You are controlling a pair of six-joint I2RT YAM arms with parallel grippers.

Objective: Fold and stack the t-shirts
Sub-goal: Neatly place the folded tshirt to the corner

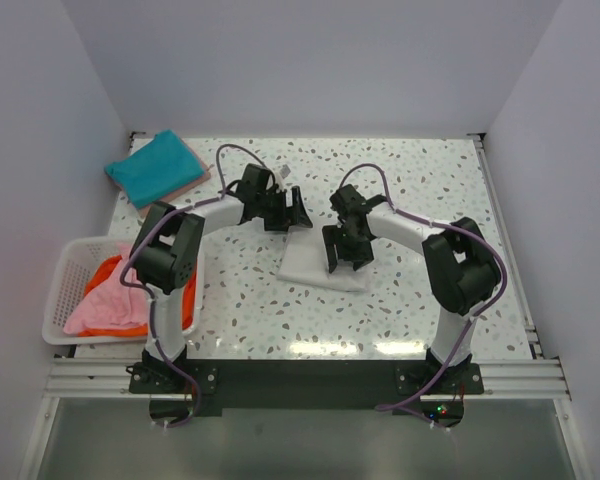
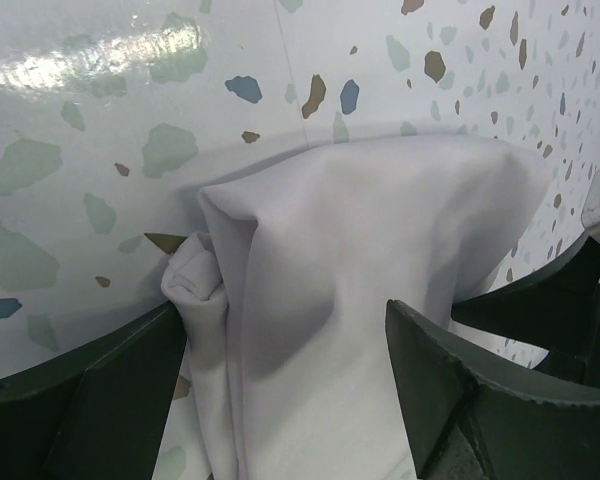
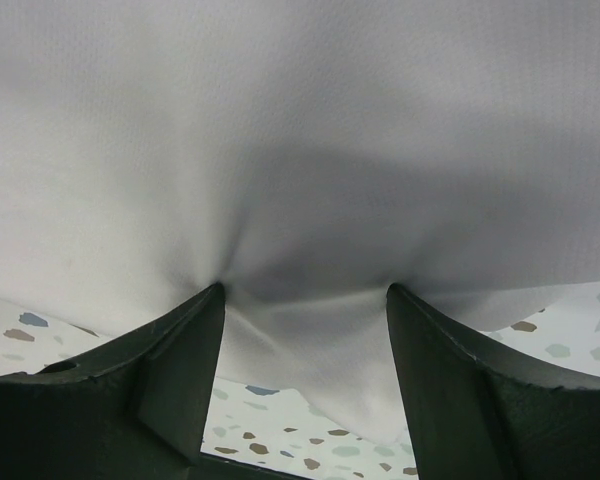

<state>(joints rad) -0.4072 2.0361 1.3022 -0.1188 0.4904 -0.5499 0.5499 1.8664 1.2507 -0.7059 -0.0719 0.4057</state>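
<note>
A white t-shirt (image 1: 315,268) lies folded in the middle of the table. My left gripper (image 1: 285,213) is open at its far left corner; in the left wrist view the gripper (image 2: 285,360) stands with its fingers astride a bunched edge of the white shirt (image 2: 360,230), not closed on it. My right gripper (image 1: 345,255) is open on top of the shirt; in the right wrist view the gripper (image 3: 305,300) has both fingertips pressed into the white cloth (image 3: 300,130), which dimples around them. A folded teal t-shirt (image 1: 155,165) lies at the far left on a pinkish one (image 1: 197,180).
A white lattice basket (image 1: 65,290) stands at the left edge, holding a pink shirt (image 1: 105,308) and an orange shirt (image 1: 108,270). The left arm's elbow (image 1: 170,250) hangs over the basket's right side. White walls enclose the speckled table (image 1: 430,180).
</note>
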